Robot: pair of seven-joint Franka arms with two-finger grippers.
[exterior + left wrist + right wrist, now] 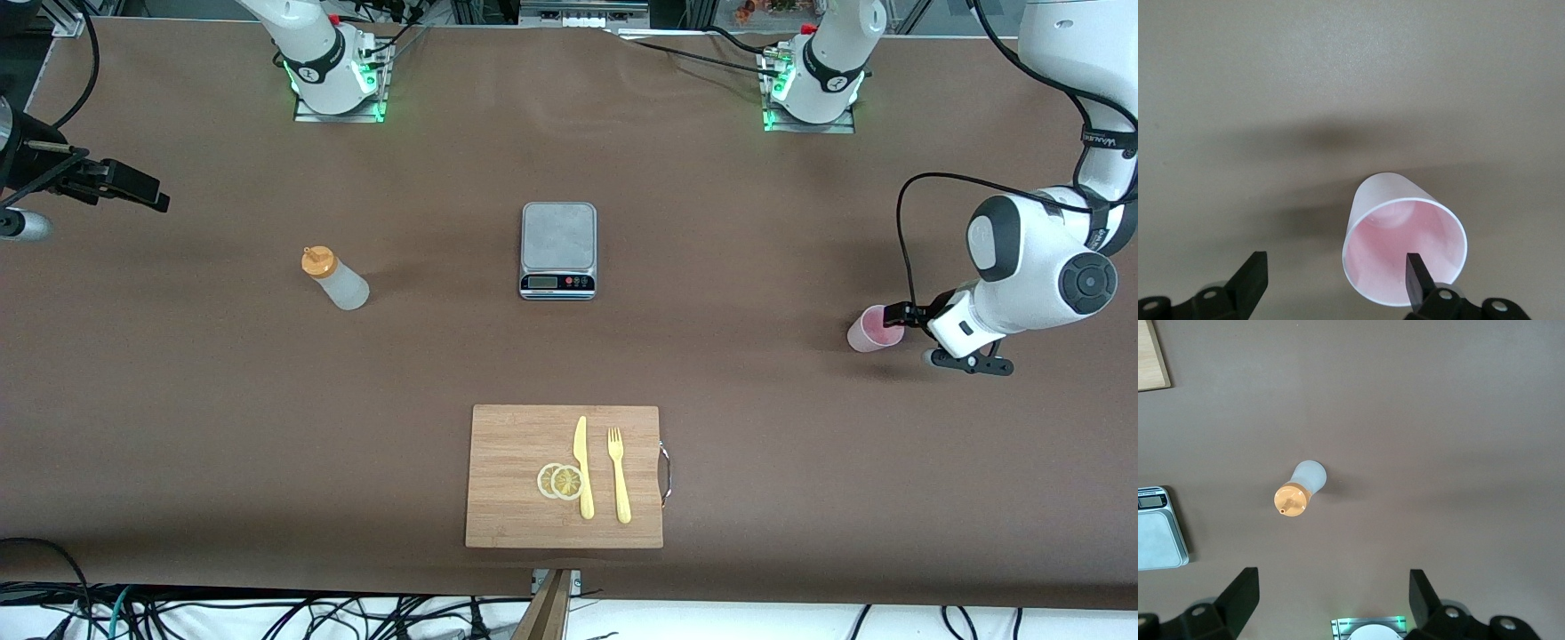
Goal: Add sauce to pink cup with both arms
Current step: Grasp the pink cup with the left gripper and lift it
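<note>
Left pincer (1331, 280) spread at pink cup (1403, 250), one finger (1417, 275) over its rim, other finger above bare surface (1338, 80). Right pincer (1331, 597) spread, high up, off to the side of sauce (1300, 490), open surface all round.

A brown table (178, 400) carries everything. At its middle sits a kitchen scale (557, 251). Nearer to the front camera than the scale lies a wooden cutting board (516, 498). Toward the right arm's end from the scale stands the sauce (335, 277). Toward the left arm's end stands the pink cup (873, 329), upright and well apart from the scale.
</note>
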